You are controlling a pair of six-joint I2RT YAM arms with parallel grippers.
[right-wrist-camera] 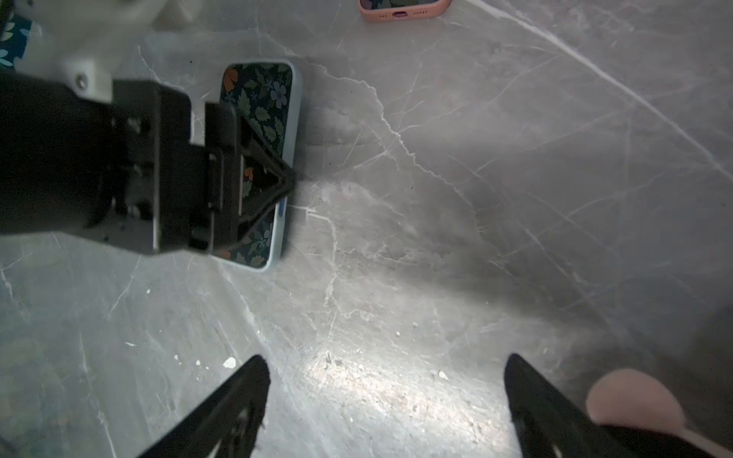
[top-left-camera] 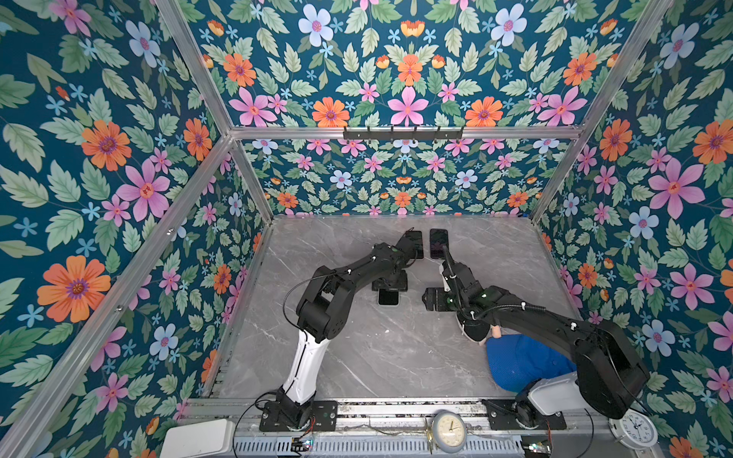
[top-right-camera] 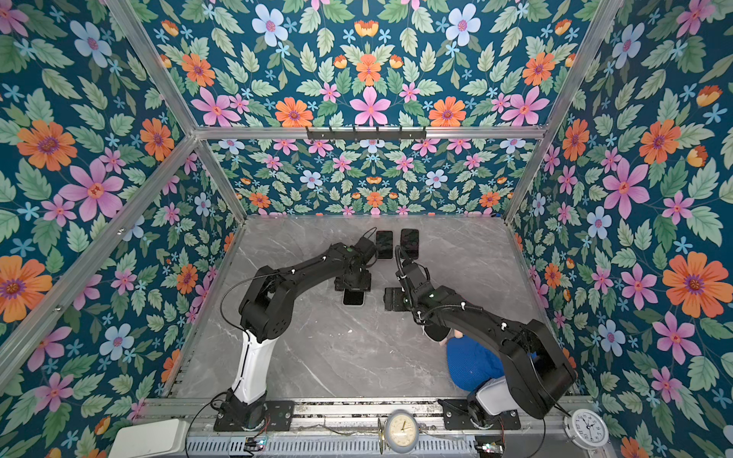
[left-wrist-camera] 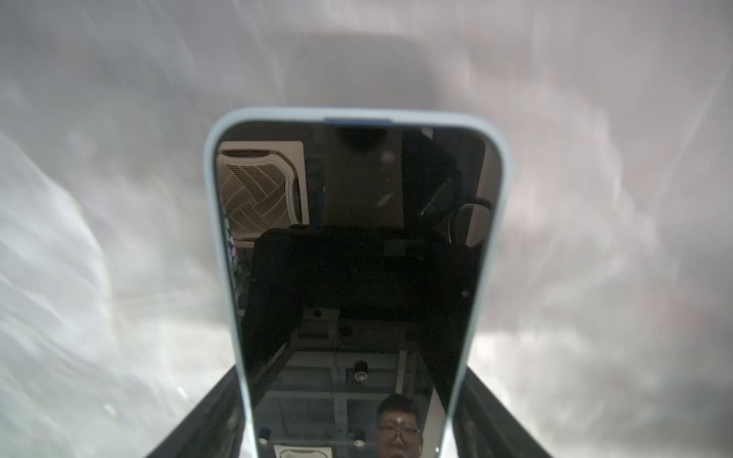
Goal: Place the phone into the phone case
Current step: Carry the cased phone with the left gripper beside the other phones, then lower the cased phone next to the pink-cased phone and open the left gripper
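The phone has a dark glossy screen and sits in a pale blue phone case whose rim runs all round it. It is held just above the grey marble table in both top views. My left gripper stands over its far half, and its dark fingers press the case's two long sides. In the right wrist view one left finger meets the case's edge. My right gripper hovers open over bare table to the right of the phone.
Two more dark-screened phones lie side by side near the back wall; one has a pink case. A blue cloth thing lies under the right arm. Two clocks stand on the front rail.
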